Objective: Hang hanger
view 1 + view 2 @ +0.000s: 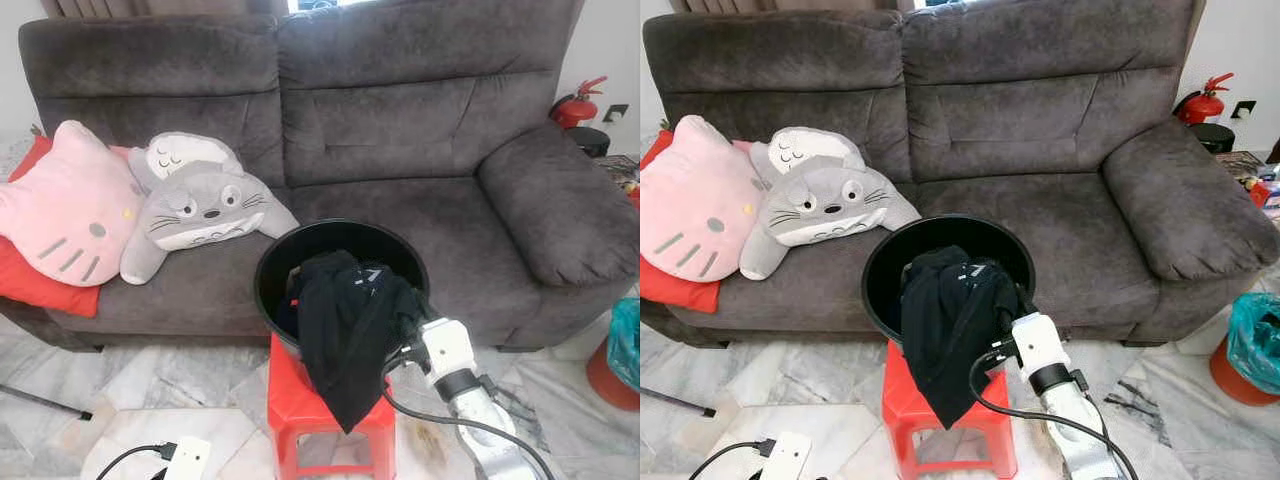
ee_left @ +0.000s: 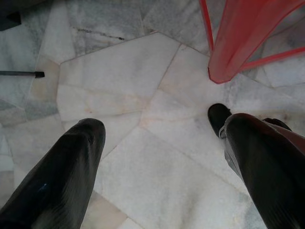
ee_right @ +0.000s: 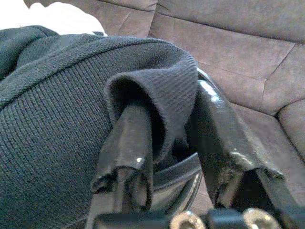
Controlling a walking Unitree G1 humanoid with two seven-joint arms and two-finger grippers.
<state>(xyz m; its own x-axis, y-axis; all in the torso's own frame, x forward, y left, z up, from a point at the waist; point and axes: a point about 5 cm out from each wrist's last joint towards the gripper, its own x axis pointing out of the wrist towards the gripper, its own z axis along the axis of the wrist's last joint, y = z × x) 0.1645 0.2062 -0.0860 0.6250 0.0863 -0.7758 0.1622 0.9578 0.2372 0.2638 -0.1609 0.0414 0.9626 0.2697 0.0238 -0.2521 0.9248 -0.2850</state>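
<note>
Before the big grey sofa (image 1: 400, 130) a black tub (image 1: 300, 250) sits on a red stool (image 1: 290, 400). Black clothes (image 1: 945, 320) spill over its edge. The right gripper (image 3: 167, 133) pinches a fold of them. The left gripper (image 2: 157, 138) hangs wide open, empty, above the floor (image 2: 143, 95).

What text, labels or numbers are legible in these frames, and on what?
None legible.
Black garment in the black bucket, pinched by the right gripper: small white print, too blurred to read.
Fire extinguisher: label too small to read.
Pink cat cushion and grey plush: faces only, no lettering.
</note>
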